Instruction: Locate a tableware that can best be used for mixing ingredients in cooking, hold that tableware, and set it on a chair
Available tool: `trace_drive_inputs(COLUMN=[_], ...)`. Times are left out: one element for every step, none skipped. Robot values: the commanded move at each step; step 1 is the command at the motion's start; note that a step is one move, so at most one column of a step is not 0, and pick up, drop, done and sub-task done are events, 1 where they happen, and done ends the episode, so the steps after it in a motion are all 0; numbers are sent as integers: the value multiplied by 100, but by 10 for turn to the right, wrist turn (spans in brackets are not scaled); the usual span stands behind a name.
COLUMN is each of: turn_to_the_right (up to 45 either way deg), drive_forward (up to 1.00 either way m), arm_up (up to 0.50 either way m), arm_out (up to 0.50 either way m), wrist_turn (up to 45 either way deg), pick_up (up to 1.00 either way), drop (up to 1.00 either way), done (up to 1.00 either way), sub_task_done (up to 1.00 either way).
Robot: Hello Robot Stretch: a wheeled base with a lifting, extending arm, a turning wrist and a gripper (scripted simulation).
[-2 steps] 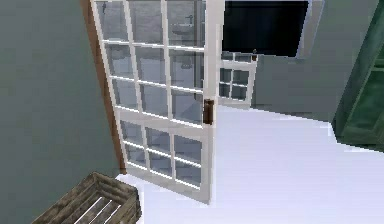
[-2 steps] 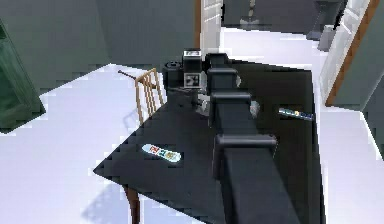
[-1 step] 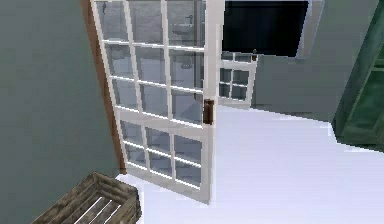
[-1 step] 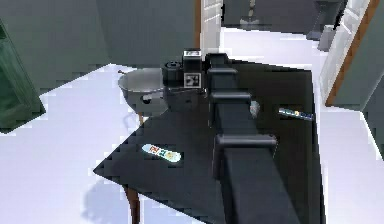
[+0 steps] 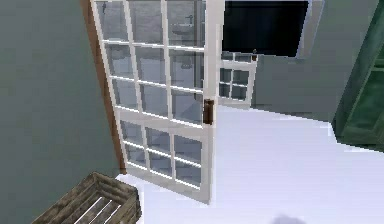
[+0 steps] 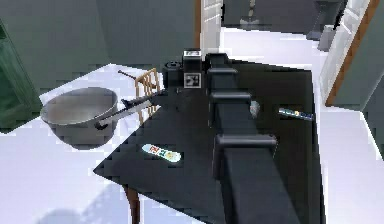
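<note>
Grey metal bowl (image 6: 75, 118), wide and round, most likely the mixing tableware the task means. It hangs at the far end of the gripper (image 6: 128, 104), out past the left edge of the desk (image 6: 180, 128). It is clear of the desktop and of the pale floor below, so I judge it held. Whether the fingers are spread or pressed cannot be told from here.

Key relation: in the arm side view the bowl lies left of the gripper's dark body, with the thin fingers reaching to its near rim. The bowl is round, so it has no long axis to line up. The wooden chair (image 6: 148, 80) stands at the desk's far left corner, just behind the gripper. Only part of its back slats can be seen; the seat is hidden.

Judgement: locating and holding look done, and setting down remains. The next move needs the bowl brought over the seat, and the chair back is the likely thing to snag.

Also on the desk: a small white remote-like object (image 6: 162, 153) near the left edge and a slim dark object (image 6: 296, 114) near the right edge. A green cabinet (image 6: 14, 80) stands beyond the bowl.

Ahead of the robot: a white glazed door (image 5: 165, 90), ajar, and a slatted wooden crate (image 5: 95, 205) on the floor.
</note>
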Motion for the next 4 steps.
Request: trace_drive_inputs(turn_to_the_right=[0, 0, 0, 300], drive_forward=[0, 0, 0, 0], arm_up=[0, 0, 0, 0], arm_out=[0, 0, -26, 0], wrist_turn=[-450, -210, 0, 0], pick_up=[0, 0, 0, 0], drop=[0, 0, 0, 0], done=[0, 0, 0, 0], sub_task_done=[0, 0, 0, 0])
